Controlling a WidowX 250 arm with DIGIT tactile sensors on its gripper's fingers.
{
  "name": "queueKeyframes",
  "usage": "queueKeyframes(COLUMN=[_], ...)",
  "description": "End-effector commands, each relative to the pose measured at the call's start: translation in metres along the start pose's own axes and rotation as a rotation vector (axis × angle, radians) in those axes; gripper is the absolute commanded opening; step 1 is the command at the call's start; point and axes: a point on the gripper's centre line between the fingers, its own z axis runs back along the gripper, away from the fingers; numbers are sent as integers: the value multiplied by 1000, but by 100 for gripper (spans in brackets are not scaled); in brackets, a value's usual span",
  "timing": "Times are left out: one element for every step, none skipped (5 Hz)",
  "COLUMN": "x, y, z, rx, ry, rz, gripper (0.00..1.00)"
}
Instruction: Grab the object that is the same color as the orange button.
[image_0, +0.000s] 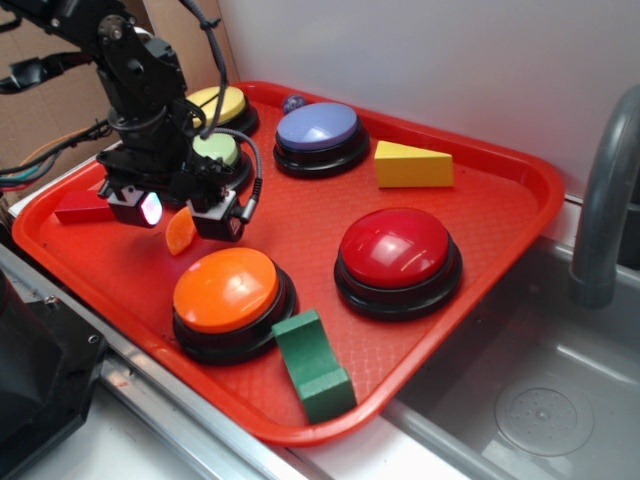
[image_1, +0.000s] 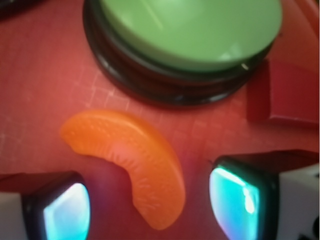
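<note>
I see my gripper (image_0: 180, 212) spread wide, the segment (image_1: 131, 162) lying between its fingers (image_1: 65, 210), touching neither.

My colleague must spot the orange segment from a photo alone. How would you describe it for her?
On the red tray, find the orange button; just behind it, below the open pincer, lies the orange segment. It is a small ridged crescent, tinier than any button.

Red tray (image_0: 500, 190) on bench (image_0: 130, 420); on tray: orange button (image_0: 226, 289), red, blue, green, yellow btns; orange segment (image_0: 180, 231); yellow wedge, green block, red block.
</note>
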Motion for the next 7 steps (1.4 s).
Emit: queueKeyframes(x=[4,3,4,4,4,2,9], y=[5,4,3,3,3,2,2], z=[-11,-16,-19,-21,-22,-19,-5], rx=[-63,-64,-60,-66,-62,-59,-28], ry=[8,8,-1,-1,1,14,47], rz=[-1,-20,-3,1,15,9,9], gripper=[100,69,0,0,0,0,0])
